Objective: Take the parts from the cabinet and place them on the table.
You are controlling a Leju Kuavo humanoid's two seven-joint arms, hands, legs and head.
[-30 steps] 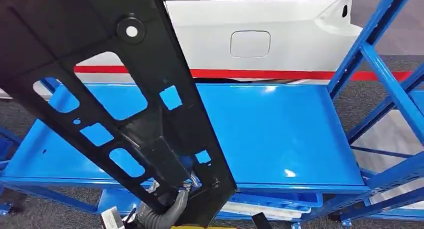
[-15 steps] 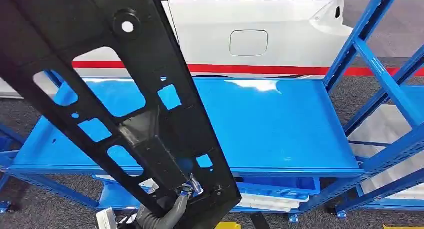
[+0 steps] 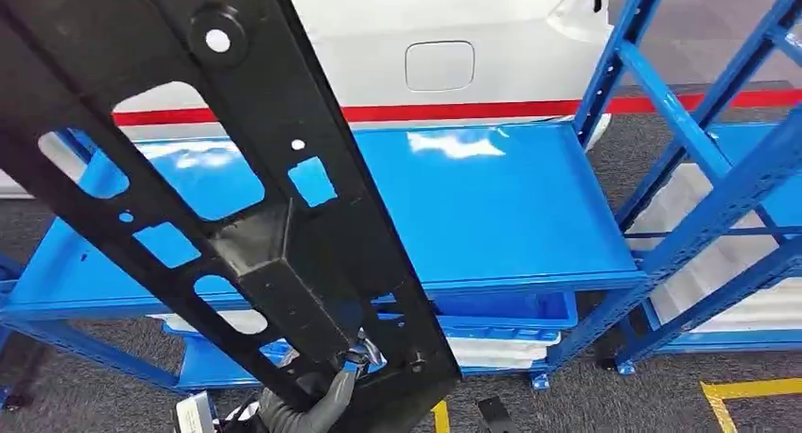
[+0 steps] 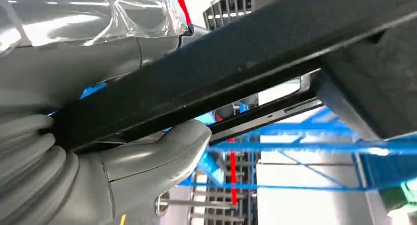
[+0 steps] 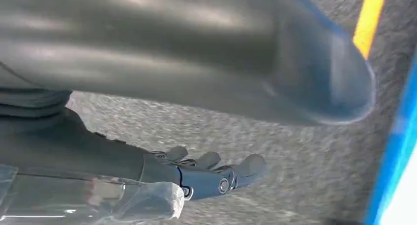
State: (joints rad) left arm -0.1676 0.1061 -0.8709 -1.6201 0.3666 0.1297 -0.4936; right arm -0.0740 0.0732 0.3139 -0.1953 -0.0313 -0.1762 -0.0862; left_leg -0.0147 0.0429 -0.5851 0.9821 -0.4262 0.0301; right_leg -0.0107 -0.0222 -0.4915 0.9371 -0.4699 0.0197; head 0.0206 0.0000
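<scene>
- Left hand grips the lower end of the black part; in the left wrist view the thumb is wrapped under its edge.
- Part is a long black panel with cut-outs, held up and tilted across the head view, in front of the blue shelf. It's not touching the shelf.
- Right hand hangs over grey carpet, fingers stretched out and apart, nothing in it.
- White car body with a red stripe sits behind the shelf; white panels lie on the lower shelf level.
- Step, as I read it: carry phase, part out of the cabinet and in transit. Desk isn't visible.
- Next needs: keep the grip firm at that one end, since the long overhang will want to swing; clear the blue uprights while turning toward the desk.
</scene>
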